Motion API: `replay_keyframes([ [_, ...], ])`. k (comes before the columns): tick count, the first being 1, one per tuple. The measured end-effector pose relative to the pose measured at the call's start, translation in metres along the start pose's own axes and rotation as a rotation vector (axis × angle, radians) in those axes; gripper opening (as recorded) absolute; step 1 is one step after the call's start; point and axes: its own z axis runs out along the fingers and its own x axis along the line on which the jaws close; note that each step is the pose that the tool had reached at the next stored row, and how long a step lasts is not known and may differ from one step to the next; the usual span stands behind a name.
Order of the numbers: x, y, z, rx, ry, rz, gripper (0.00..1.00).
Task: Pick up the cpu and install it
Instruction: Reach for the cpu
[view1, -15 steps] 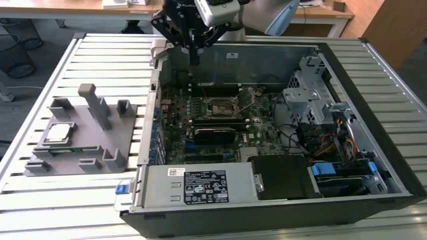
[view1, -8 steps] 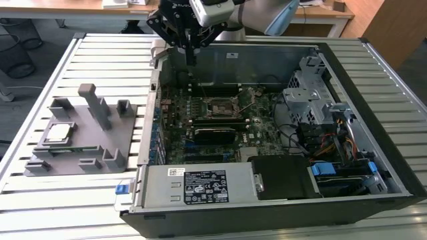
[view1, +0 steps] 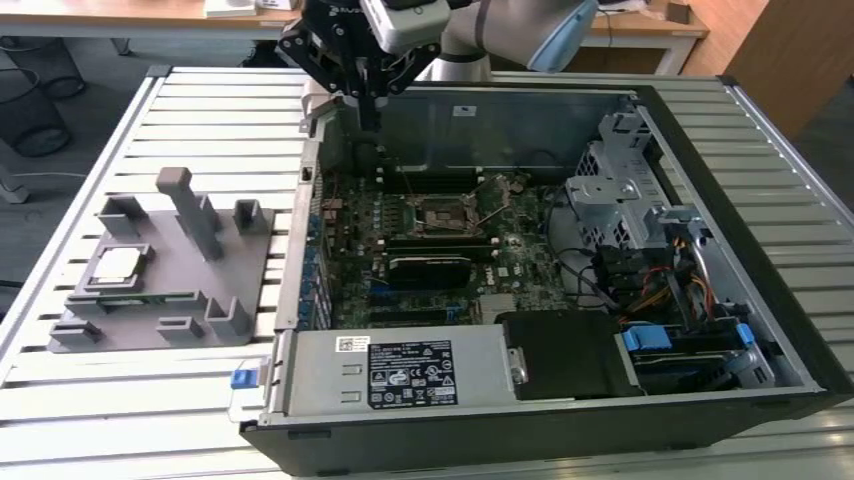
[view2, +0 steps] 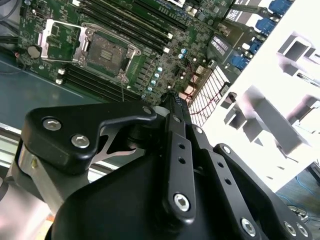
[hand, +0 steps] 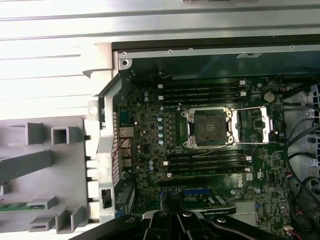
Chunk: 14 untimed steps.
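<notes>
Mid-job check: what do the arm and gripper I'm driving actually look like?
The arm is a smooth silver-grey tube with a pale blue joint cap. The gripper is matte black, built from angular linkage bars bolted with silver screw heads. A pale grey box is mounted at the wrist. I see no loose cables.

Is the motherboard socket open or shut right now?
Open: the socket is bare, its cover swung aside. The cpu lies on the grey stand.
</notes>
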Motion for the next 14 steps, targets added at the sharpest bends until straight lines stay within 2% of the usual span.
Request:
replay_keyframes([
  [14, 0.0180, -0.0011, -0.0004, -0.0001, 0.0000, 0.000, 0.12],
])
